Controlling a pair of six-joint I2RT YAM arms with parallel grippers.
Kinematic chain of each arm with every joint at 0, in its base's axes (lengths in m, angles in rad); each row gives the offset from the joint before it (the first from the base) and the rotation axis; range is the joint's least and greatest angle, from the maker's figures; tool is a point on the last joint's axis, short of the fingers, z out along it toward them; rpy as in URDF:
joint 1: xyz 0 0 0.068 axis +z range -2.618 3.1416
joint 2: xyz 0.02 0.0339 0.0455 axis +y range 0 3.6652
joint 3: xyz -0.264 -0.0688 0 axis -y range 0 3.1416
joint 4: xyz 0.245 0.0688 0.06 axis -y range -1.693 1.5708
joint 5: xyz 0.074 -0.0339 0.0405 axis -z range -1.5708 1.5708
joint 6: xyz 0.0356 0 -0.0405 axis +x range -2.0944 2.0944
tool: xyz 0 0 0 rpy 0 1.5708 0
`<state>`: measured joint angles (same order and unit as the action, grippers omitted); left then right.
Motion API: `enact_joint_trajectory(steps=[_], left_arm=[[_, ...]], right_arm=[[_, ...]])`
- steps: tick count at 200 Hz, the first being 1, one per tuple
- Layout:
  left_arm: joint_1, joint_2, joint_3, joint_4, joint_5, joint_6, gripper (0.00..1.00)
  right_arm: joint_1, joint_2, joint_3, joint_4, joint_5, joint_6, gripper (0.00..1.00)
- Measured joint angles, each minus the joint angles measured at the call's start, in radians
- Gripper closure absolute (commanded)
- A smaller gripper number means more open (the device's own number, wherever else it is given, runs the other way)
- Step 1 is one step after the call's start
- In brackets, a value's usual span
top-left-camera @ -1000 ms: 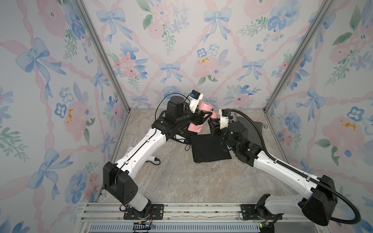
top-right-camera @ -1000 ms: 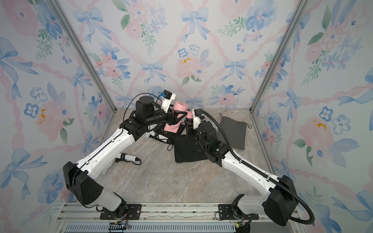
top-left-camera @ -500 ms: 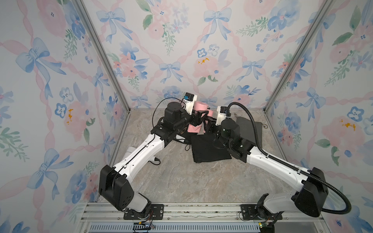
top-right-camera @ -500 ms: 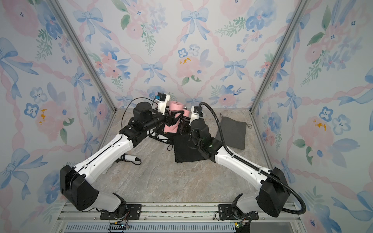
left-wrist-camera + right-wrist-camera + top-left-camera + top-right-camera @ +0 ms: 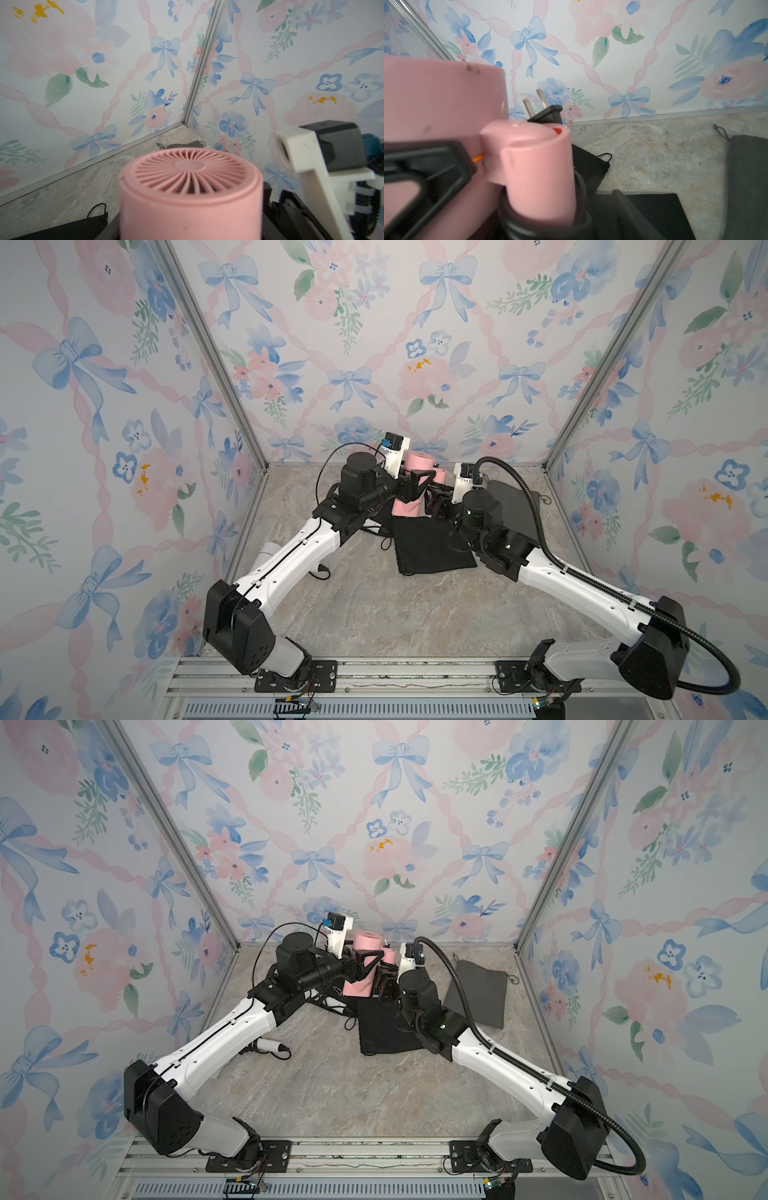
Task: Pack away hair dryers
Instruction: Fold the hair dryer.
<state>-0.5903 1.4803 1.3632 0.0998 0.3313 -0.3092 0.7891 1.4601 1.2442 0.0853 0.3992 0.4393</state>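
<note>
Left gripper [image 5: 411, 488] clasped the pink dryer [image 5: 409, 508] upright by the black pouch [image 5: 428, 549], seemingly not yet bagged; a white dryer [image 5: 268, 1044] lay unpacked.

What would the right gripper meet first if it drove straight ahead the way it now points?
The pink hair dryer. Its folded handle, ringed by the dark cord, sits directly ahead of the right gripper. I cannot tell from the pictures how much gap is left, if any.

A pink plastic hair dryer [image 5: 446, 99] is standing just before the right end effector [image 5: 576, 224], its black two-pronged plug [image 5: 548, 115] poking up beyond.
</note>
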Motion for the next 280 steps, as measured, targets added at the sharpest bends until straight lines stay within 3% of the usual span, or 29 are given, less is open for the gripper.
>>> enact_joint_trajectory(steps=[72, 115, 166, 222, 280], left_arm=[[0.026, 0.076, 0.045, 0.003, 0.061, -0.055, 0.96], [0.071, 0.109, 0.065, 0.003, 0.079, -0.097, 0.94], [0.073, 0.133, 0.105, 0.002, 0.130, -0.138, 0.94], [0.071, 0.133, 0.131, 0.003, 0.156, -0.150, 0.94], [0.058, 0.134, 0.146, 0.001, 0.157, -0.149, 0.94]], right_arm=[[0.003, -0.198, -0.175, -0.018, -0.086, -0.115, 0.24], [-0.135, -0.314, -0.256, 0.025, -0.313, -0.128, 0.22], [-0.262, -0.286, -0.261, 0.121, -0.541, -0.086, 0.26], [-0.359, -0.238, -0.258, 0.164, -0.511, 0.004, 0.27], [-0.346, -0.108, -0.196, 0.129, -0.474, 0.028, 0.27]])
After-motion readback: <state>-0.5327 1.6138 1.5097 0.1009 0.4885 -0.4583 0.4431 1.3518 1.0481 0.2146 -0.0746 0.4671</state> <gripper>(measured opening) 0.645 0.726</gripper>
